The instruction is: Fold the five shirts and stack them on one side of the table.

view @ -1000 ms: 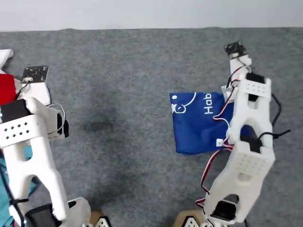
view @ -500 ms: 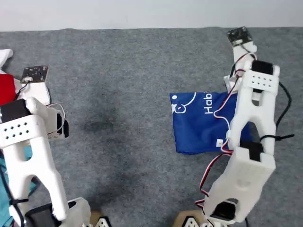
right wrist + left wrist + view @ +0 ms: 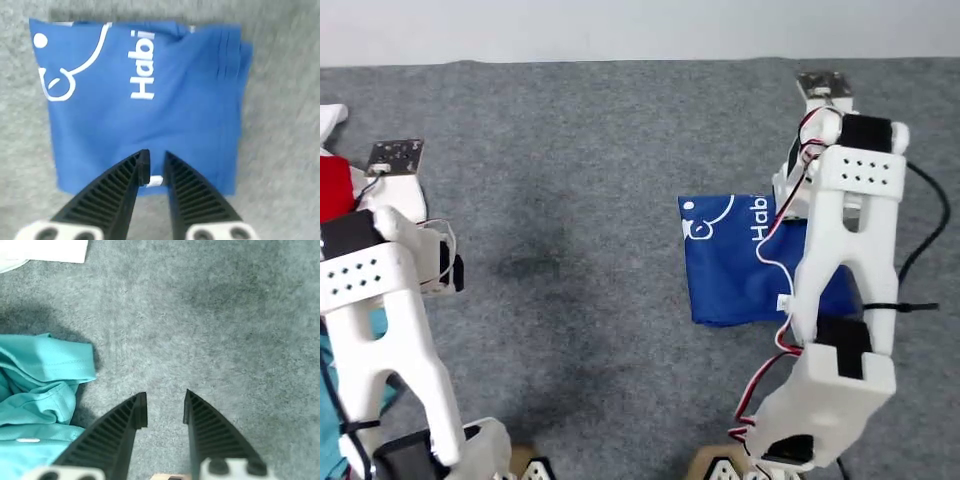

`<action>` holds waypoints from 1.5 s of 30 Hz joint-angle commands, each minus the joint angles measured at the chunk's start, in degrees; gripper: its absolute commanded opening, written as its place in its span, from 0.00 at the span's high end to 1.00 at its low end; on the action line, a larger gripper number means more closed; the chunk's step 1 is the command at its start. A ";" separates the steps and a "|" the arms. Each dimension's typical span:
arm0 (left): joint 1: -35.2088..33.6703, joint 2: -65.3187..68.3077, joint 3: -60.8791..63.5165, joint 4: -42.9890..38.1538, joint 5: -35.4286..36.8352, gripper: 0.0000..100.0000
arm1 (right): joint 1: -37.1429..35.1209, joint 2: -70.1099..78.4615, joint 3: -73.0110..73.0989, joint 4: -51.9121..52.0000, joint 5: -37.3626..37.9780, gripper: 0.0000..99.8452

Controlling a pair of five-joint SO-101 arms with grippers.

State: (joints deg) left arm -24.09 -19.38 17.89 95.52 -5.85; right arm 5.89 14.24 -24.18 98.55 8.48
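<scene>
A blue shirt point(image 3: 735, 260) with white print lies folded into a rectangle on the grey table, right of the middle. The right arm point(image 3: 845, 230) stands over its right part. My right gripper point(image 3: 156, 167) hovers above the blue shirt point(image 3: 145, 100) near its edge with the small white tag point(image 3: 156, 181); the fingers are a narrow gap apart and hold nothing. My left gripper point(image 3: 165, 407) is open over bare carpet, beside a crumpled teal shirt point(image 3: 40, 390). A white shirt point(image 3: 42, 250) lies farther off.
At the table's left edge lie a red shirt point(image 3: 334, 188), a white one point(image 3: 330, 118) and the teal one point(image 3: 332, 400), partly under the left arm point(image 3: 380, 290). Grey carpet point(image 3: 570, 200) covers the table between the arms.
The right gripper has drawn back toward the near side of the table and risen over the blue shirt, which has stayed put. The left arm has not moved.
</scene>
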 commanded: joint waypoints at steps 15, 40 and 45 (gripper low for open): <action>-8.70 -2.02 -0.92 -0.79 -6.77 0.86 | -0.13 -14.46 9.85 4.00 -5.27 0.99; -8.62 -1.93 -0.75 -1.23 -6.59 0.86 | -3.30 -34.33 55.47 -25.71 -52.04 0.98; -8.62 -1.76 -0.66 -1.23 -6.59 0.86 | -2.86 -34.33 56.44 -27.74 -52.22 0.85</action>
State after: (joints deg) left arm -32.62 -19.38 17.89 95.52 -12.53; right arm 3.25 -17.49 32.44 71.91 -42.77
